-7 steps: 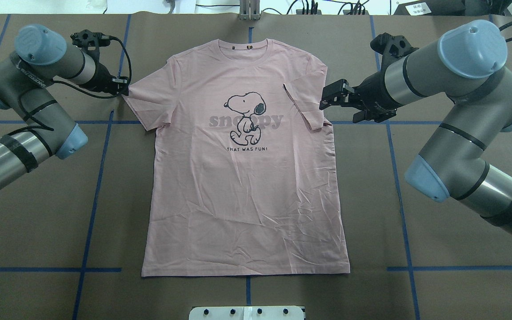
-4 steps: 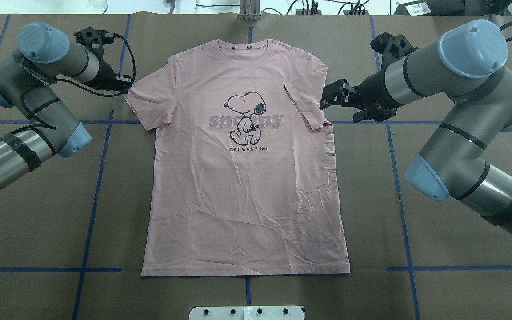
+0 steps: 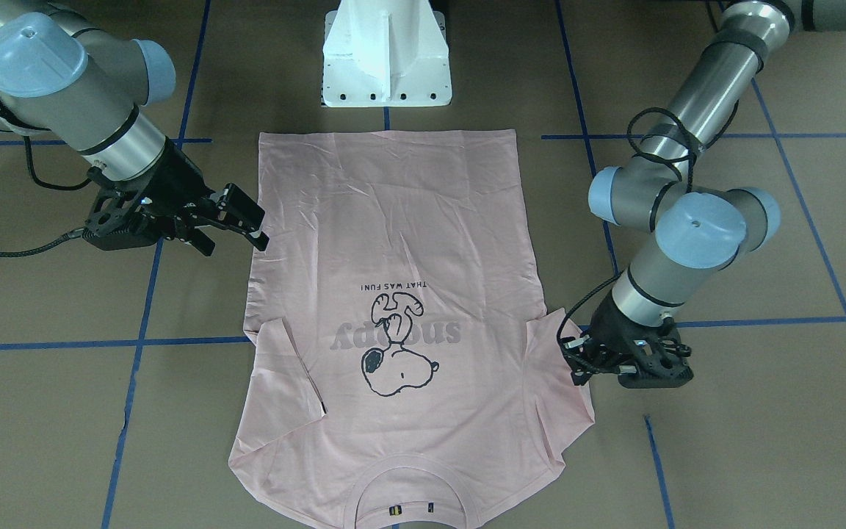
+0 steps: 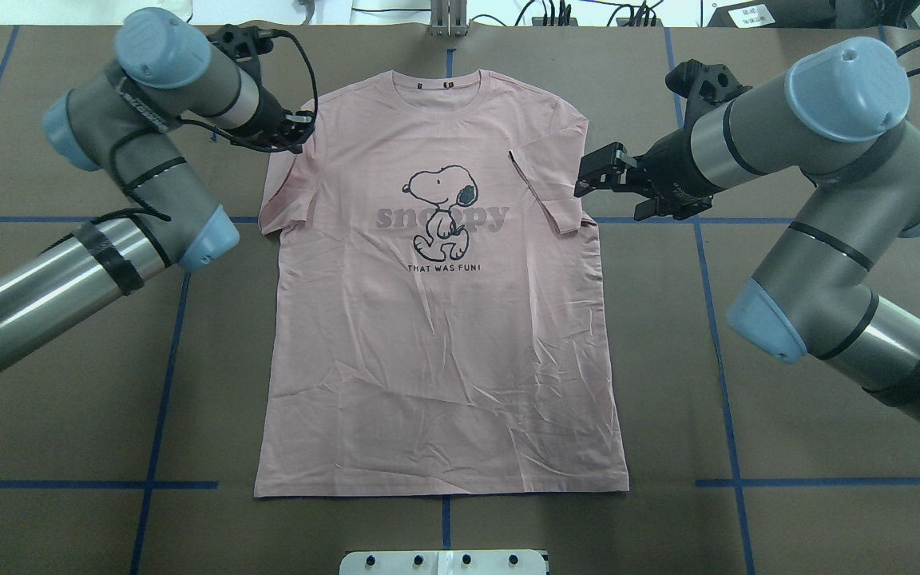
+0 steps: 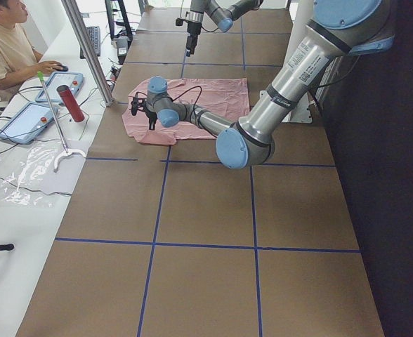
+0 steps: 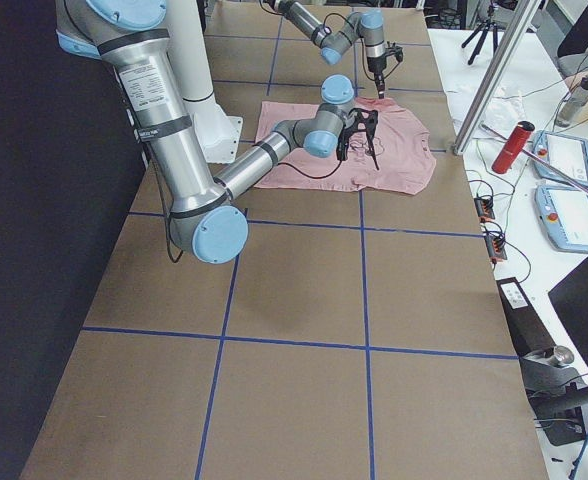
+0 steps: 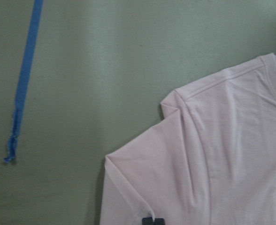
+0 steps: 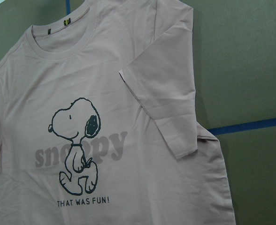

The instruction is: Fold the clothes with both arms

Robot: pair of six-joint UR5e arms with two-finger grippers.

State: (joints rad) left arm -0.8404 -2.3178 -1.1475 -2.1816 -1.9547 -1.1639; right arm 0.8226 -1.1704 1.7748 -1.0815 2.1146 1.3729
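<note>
1. One pale pink short-sleeved T-shirt (image 4: 444,359) lies flat and face up in the middle of the brown paper-covered table (image 4: 747,399) with its blue tape lines. Its ribbed round collar (image 4: 444,80) is at the far edge from the robot and its hem at the near edge.
2. Up front is the black Snoopy dog drawing (image 4: 440,208), over the grey "snoopy" lettering.
3. On the robot's right side, the sleeve (image 4: 548,188) is folded in over the chest, its hem running diagonally beside the dog.
4. The right arm's black two-finger gripper (image 4: 605,200) hangs just beside that folded sleeve. Its fingers are spread apart and nothing is between them.
5. Over to the left arm's black gripper (image 4: 298,136), low at the shoulder. In the left wrist view its dark fingertips (image 7: 149,220) are pressed together on the sleeve's hem.
6. That left sleeve (image 4: 280,196) is drawn in toward the body, bunched and creased rather than spread flat.
7. The white pedestal base (image 3: 386,59) stands just beyond the shirt's hem.
</note>
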